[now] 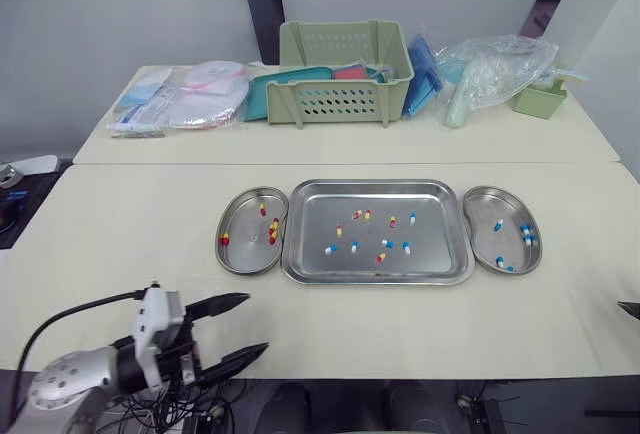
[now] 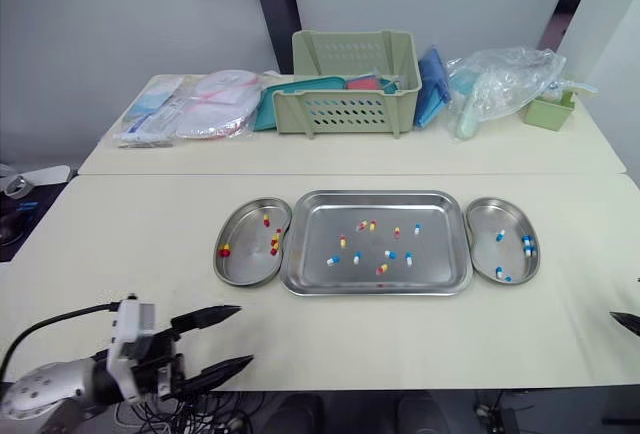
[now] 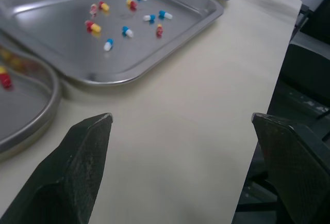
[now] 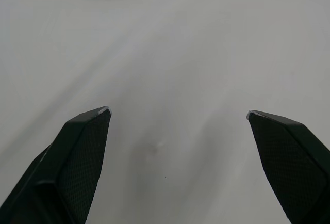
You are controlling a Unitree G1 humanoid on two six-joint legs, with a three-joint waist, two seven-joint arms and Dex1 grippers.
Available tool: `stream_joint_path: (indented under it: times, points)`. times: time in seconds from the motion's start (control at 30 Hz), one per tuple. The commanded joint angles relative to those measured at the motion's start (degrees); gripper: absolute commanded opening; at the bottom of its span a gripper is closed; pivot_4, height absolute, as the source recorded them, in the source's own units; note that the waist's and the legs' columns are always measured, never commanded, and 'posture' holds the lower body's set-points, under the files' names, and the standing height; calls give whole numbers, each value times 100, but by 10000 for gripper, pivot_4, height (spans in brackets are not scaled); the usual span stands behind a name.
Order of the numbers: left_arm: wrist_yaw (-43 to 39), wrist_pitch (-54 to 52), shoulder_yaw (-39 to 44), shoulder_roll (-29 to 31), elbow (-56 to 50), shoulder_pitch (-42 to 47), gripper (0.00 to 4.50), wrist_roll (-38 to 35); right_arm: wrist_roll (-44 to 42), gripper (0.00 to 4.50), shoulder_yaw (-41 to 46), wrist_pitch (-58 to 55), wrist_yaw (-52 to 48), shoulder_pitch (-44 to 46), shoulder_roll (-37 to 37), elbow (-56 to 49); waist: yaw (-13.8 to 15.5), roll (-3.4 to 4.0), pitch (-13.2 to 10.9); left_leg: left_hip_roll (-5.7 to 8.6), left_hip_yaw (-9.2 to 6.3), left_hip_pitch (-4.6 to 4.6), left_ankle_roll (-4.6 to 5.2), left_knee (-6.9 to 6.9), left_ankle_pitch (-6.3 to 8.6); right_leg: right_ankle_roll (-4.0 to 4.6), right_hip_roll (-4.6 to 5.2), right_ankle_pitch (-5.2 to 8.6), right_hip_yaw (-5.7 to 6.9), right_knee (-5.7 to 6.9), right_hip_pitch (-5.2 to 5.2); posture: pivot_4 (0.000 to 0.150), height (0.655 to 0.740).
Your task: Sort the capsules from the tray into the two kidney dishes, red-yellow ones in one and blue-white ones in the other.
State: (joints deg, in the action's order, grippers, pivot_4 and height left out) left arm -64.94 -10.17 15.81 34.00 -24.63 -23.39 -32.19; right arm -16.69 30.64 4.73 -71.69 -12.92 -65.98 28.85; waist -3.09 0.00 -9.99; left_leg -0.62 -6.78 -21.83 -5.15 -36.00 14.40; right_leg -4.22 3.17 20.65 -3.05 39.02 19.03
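A steel tray [image 1: 440, 264] in the middle of the near table holds several scattered capsules, red-yellow [image 1: 380, 257] and blue-white [image 1: 330, 249]. Left of it a kidney dish [image 1: 240, 254] holds red-yellow capsules [image 1: 272, 234]. The kidney dish [image 1: 485, 254] on the tray's right holds blue-white capsules [image 1: 527, 235]. My left gripper [image 1: 250, 326] hangs open and empty over the table's near left edge, well short of the dishes. A fingertip of my right gripper [image 1: 630, 308] pokes in at the far right edge; the right wrist view shows that gripper [image 4: 178, 114] open over bare tabletop.
On the back table stand a green basket [image 1: 345, 74], sealed medical packets [image 1: 180, 99], teal trays [image 1: 262, 94], a plastic bag [image 1: 495, 69] and a small green box [image 1: 540, 99]. A seam [image 1: 340, 163] divides the two tables. Cables hang below the near edge.
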Motion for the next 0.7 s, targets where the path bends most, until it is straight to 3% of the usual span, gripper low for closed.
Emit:
stream_joint_path:
  times: [0.03, 0.4, 0.57, 0.7]
  points:
    - [199, 629, -234, -331, -45, 129, 45000, 218, -80, 44756, 408, 17, 90, -228, 67, -342, 2, -2, -1, 0, 2, -1, 0, 0, 0, -1, 0, -1, -3, -1, 1, 1500, 7390]
    - [492, 1184, -353, -686, 345, 29, 45000, 337, -268, 44756, 1127, -784, -128, -1016, 92, -1615, 2, -13, -7, -2, 39, 8, 14, 0, 8, -7, -1, -3, -41, -2, 5, 1500, 7390]
    - [477, 1299, -424, -644, 421, 12, 45000, 350, -464, 44756, 1118, -1422, -181, -901, -31, -3008, -4, -15, -9, -2, 44, 9, 15, 1, 8, -9, -1, -4, -46, -3, 6, 1500, 7390]
    - [487, 1334, -479, -622, 426, 13, 45000, 361, -1077, 44756, 487, -2402, -31, -285, -181, -4377, -7, -10, -6, -2, 44, 9, 15, 1, 8, -11, -1, -5, -46, -2, 6, 1500, 7390]
